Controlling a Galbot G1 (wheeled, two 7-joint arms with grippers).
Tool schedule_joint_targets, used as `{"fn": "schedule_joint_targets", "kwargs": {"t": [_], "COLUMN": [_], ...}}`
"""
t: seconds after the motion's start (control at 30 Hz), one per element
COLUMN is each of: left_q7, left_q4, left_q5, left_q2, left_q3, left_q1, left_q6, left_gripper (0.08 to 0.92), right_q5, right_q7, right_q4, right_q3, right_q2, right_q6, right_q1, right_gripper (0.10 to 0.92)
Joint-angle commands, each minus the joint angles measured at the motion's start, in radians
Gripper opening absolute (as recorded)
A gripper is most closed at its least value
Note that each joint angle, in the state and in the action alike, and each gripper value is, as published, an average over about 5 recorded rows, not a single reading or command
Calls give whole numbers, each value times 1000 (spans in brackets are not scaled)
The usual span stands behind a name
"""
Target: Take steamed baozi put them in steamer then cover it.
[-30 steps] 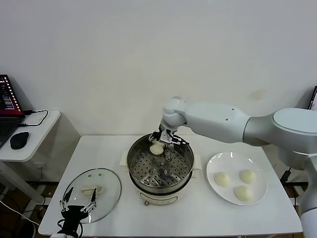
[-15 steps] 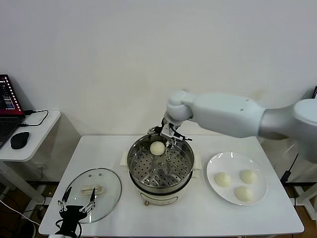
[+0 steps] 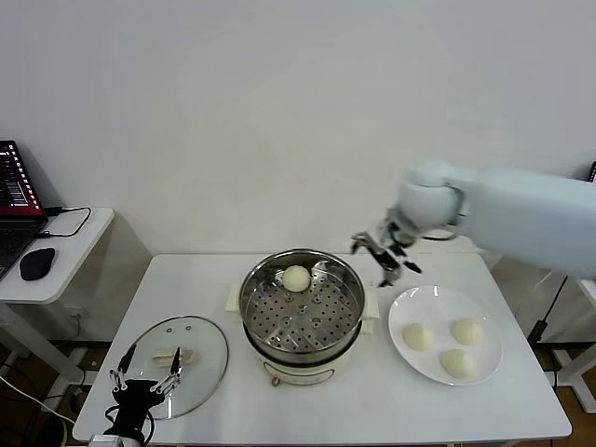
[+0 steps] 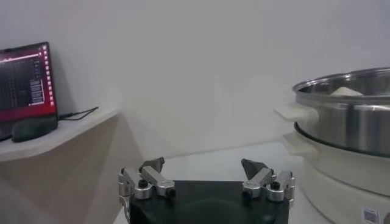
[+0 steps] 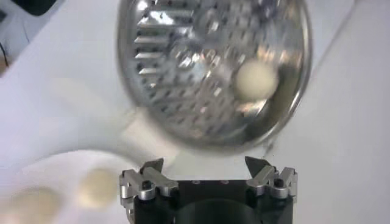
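Right gripper (image 3: 386, 262) hangs in the air with its jaws spread wide and nothing between them, above the gap between the round shiny stainless-steel steamer (image 3: 302, 303) on its cream-white base and the flat white plate (image 3: 403, 307). From this claw the three small, smooth, cream-white steamed baozi (image 3: 416, 335) that remain to be moved lie below it, toward the robot and a little outward to its right, resting on the plate; the nearest of them is the one at the plate's inner side, closest to the steamer. The buns are round, so no long axis dictates how the jaws should turn. One bun (image 3: 296, 277) already sits on the perforated tray inside the pot, at the far side, on the opposite side of the claw from the plate. The right wrist view looks down on the pot with that bun (image 5: 256, 80) inside and the plate's buns (image 5: 99, 184) near the claw (image 5: 208, 167). The coming move, as I judge it, is a descent onto the nearest plate bun, and the right arm is plainly the nearer one. Left gripper (image 3: 146, 374) waits low at the table's near-left corner, jaws also apart and empty, just over the near rim of the round clear glass cover (image 3: 206, 346) with its cream-white handle, well apart from the plate.
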Motion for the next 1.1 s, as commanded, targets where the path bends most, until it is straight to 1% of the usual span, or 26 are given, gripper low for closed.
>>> {"fn": "schedule_joint_targets", "kwargs": {"t": [0.03, 0.17, 0.37, 0.63, 0.87, 1.1], "left_q7": [1, 1, 1, 2, 2, 3], "left_q4": [-2, -4, -3, -5, 1, 4], "left_q5": [-1, -1, -1, -3, -6, -5], "left_q2": [1, 1, -2, -2, -4, -7], "left_q3": [-2, -9, -19, -42, -55, -57], "left_q1": [0, 2, 14, 25, 30, 26], "left_q6": [1, 4, 3, 3, 3, 3], "left_gripper": [823, 823, 823, 823, 823, 823], "right_q5": [-62, -119, -140, -181, -200, -191], "right_q7": [-16, -11, 12, 30, 40, 64], "right_q4": [102, 79, 16, -134, -251, -289], "right_q3": [0, 22, 186, 436, 509, 543], "right_q2": [-251, -285, -275, -162, -74, -18], "right_q6": [-134, -115, -120, -93, -62, -48], "right_q1": [-53, -149, -388, -651, -739, -782], "right_gripper": [823, 823, 823, 823, 823, 823]}}
